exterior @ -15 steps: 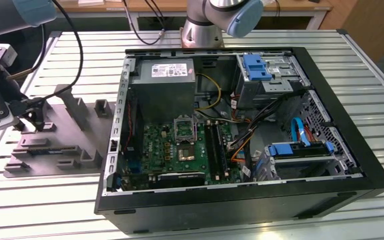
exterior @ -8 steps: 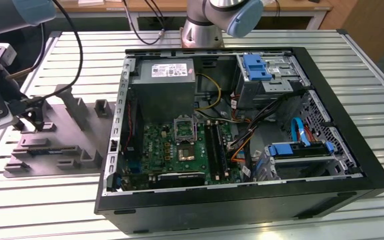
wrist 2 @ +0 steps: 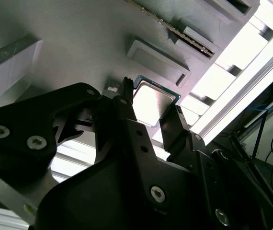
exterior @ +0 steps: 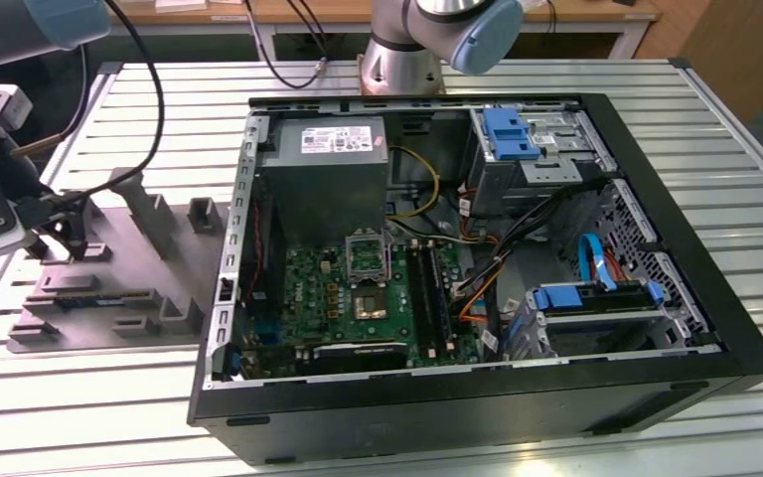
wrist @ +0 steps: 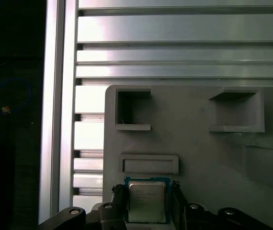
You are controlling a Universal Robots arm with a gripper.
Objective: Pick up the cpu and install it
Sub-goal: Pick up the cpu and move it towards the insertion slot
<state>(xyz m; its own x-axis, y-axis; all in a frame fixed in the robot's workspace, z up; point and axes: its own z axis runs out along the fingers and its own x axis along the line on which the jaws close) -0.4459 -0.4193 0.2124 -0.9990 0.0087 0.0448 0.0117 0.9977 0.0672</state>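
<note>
The cpu [wrist: 146, 201] [wrist 2: 152, 103] is seen in both wrist views between the two jaws, with its silvery top and green rim turned toward the cameras. The jaws are set against two opposite edges of it and appear clamped on it. It is located at the grey fixture plate [wrist: 199, 153], near a shallow rectangular recess [wrist: 149, 164]; whether it is lifted clear cannot be told. In the exterior view, that plate [exterior: 130, 283] is seen on the slatted desk [exterior: 103, 397], just beside the open computer case [exterior: 515, 393].
</note>
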